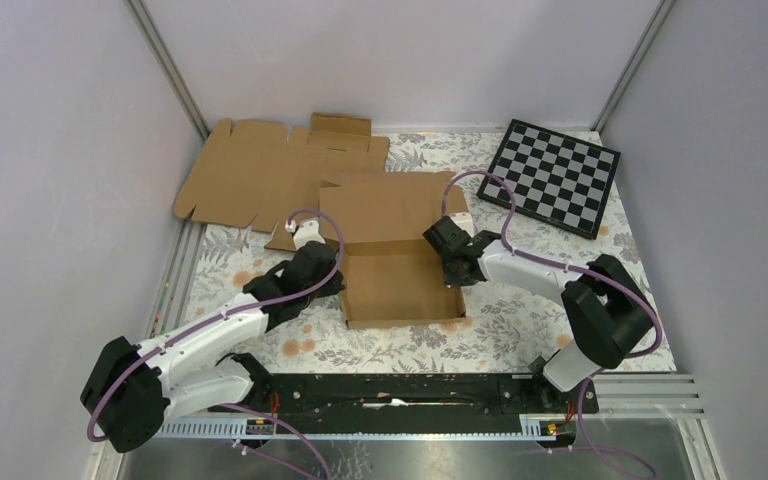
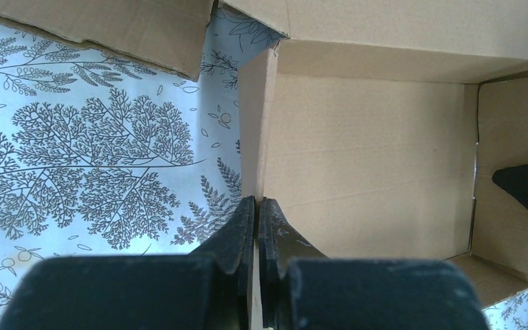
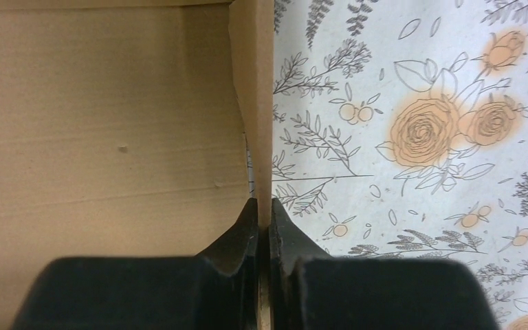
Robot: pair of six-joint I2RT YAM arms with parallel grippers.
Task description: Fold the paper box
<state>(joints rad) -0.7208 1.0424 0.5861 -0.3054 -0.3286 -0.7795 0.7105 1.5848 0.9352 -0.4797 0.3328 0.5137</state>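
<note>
Side walls of the paper box [image 1: 400,285] are pinched from both flanks, left gripper [image 2: 257,206] clamped on the left wall, right gripper [image 3: 262,206] on the right

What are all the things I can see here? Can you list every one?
paper box: one, brown, middle of the table, lid flap open at the back.
flat cardboard sheet: one, brown, far left, behind the box.
checkerboard: one, black and white, far right.
tablecloth: one, pale with grey leaves and orange flowers, under the box.
left arm and right arm: two, white and black with purple cables, reaching in from the near edge.
left gripper: one, black, shut on the box's left wall.
right gripper: one, black, shut on the box's right wall.
</note>
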